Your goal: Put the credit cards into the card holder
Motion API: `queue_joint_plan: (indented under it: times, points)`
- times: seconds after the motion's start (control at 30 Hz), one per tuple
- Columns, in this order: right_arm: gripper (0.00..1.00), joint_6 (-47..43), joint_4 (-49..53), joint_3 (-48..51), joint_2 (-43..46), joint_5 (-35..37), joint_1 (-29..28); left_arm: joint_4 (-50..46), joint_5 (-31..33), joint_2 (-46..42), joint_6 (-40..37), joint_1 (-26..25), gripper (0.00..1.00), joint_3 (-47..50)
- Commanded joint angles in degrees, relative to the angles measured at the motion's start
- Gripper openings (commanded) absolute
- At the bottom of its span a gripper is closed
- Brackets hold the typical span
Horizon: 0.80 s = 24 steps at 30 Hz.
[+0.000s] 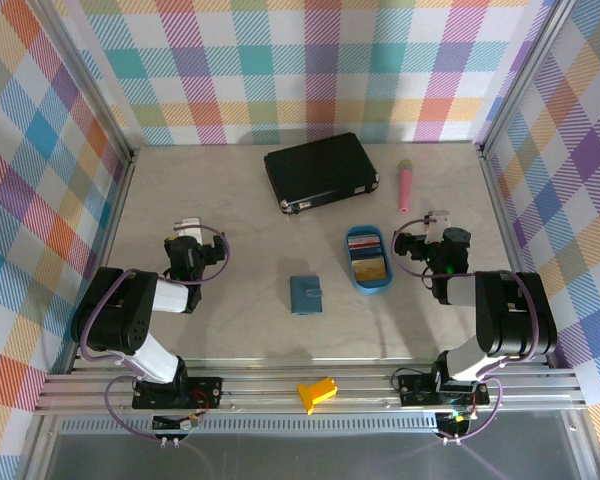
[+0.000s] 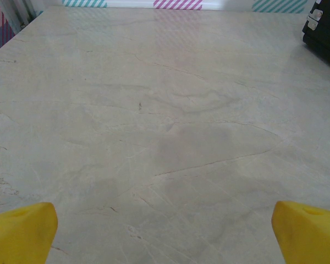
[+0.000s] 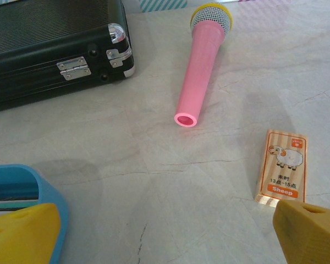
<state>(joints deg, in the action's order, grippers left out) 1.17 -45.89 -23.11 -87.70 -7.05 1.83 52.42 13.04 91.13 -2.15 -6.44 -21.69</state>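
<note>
The card holder (image 1: 306, 294), a small teal wallet, lies shut on the table between the two arms. The credit cards (image 1: 367, 262), orange-yellow, blue and red, lie stacked in a blue oval tray (image 1: 352, 268) to its right. My left gripper (image 1: 187, 230) is open over bare table at the left, well apart from the card holder; its yellow fingertips (image 2: 22, 234) have nothing between them. Just right of the tray, my right gripper (image 1: 435, 222) also stands open and empty (image 3: 165, 231), with the tray's rim (image 3: 47, 192) by its left finger.
A large black case (image 1: 320, 171) lies at the back, its latches facing my right wrist (image 3: 71, 69). A pink toy microphone (image 3: 198, 82) lies beside it. A small sheep-picture card (image 3: 283, 165) rests near my right fingertip. A yellow part (image 1: 317, 392) sits on the front rail.
</note>
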Motion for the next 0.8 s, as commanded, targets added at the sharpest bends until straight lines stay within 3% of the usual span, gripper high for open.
queue_joint_plan:
  times: [0.0,0.77]
  points:
    - [0.99,-0.47,-2.01,-0.52,-0.53,0.02,-0.28,-0.04,-0.32,-0.18,0.51,0.59,1.00,-0.72]
    - [0.99,-0.75,-1.53,-0.75,-0.62,0.72,-0.69,-0.04,-0.38,-0.21,0.52,0.62,1.00,-0.72]
